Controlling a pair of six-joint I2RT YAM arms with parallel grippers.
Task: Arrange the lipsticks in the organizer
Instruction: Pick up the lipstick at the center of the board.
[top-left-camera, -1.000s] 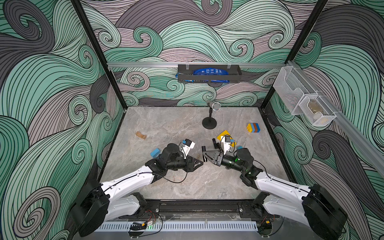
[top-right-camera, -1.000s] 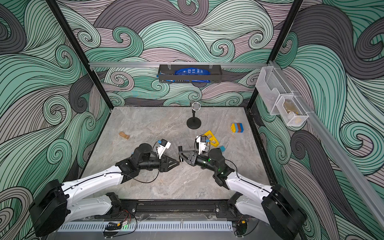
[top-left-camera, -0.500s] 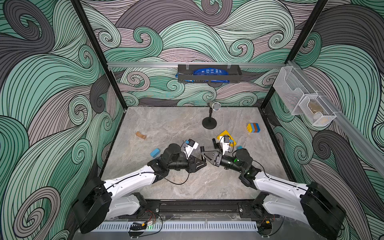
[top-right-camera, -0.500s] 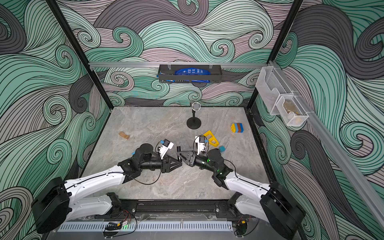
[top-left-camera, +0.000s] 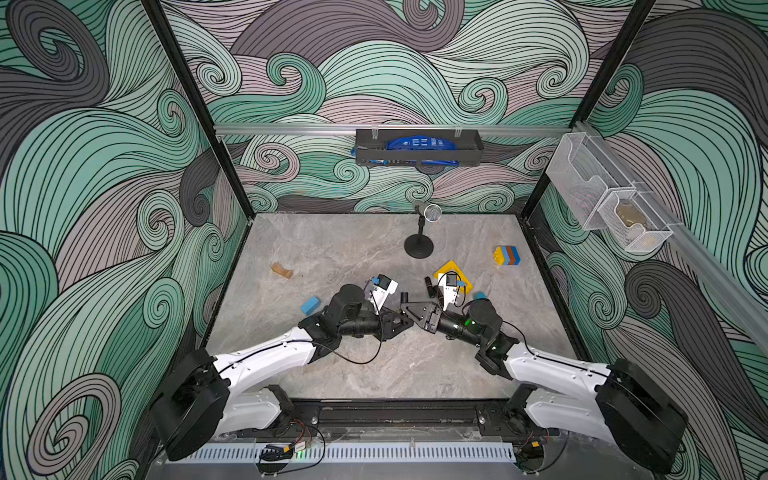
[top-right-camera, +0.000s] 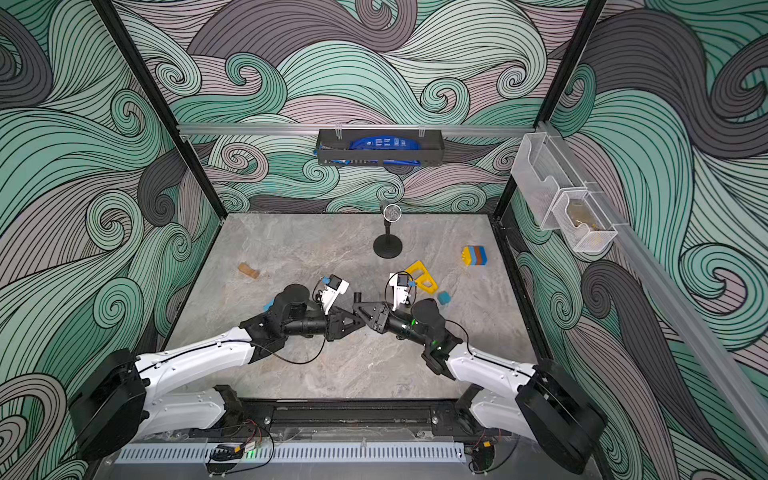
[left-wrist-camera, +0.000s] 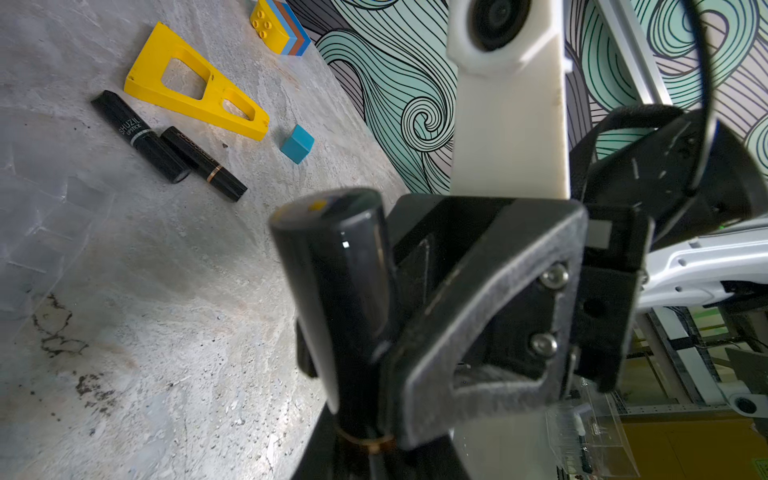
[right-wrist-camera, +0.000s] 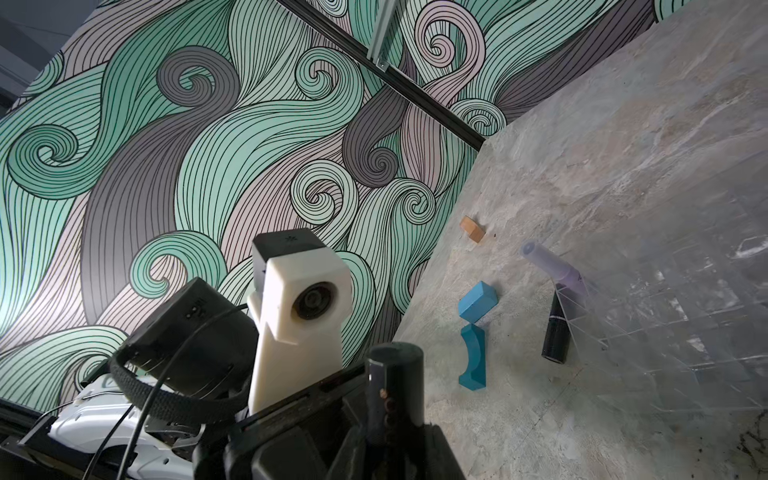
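Observation:
Both grippers meet at mid-table around one glossy black lipstick (top-left-camera: 404, 297) that stands upright. My left gripper (left-wrist-camera: 365, 457) is shut on its lower end, by the gold band. The right gripper (right-wrist-camera: 395, 440) has a jaw close on each side of the same tube (right-wrist-camera: 395, 386); whether it still presses is unclear. Two more black lipsticks (left-wrist-camera: 141, 137) (left-wrist-camera: 203, 166) lie beside the yellow frame. A pale lilac lipstick (right-wrist-camera: 548, 264) and another black one (right-wrist-camera: 555, 332) lean at the corner of the clear organizer (right-wrist-camera: 665, 332).
A yellow triangular frame (top-left-camera: 453, 276) and a blue cube (top-left-camera: 480, 296) lie just behind the right gripper. Blue blocks (top-left-camera: 310, 304) sit left of the left arm. A wooden piece (top-left-camera: 281, 270), stacked coloured bricks (top-left-camera: 507, 254) and a microphone stand (top-left-camera: 419, 245) are farther back.
The left gripper has moved right to meet the right gripper and has closed on the upright black lipstick. The right arm has hardly moved.

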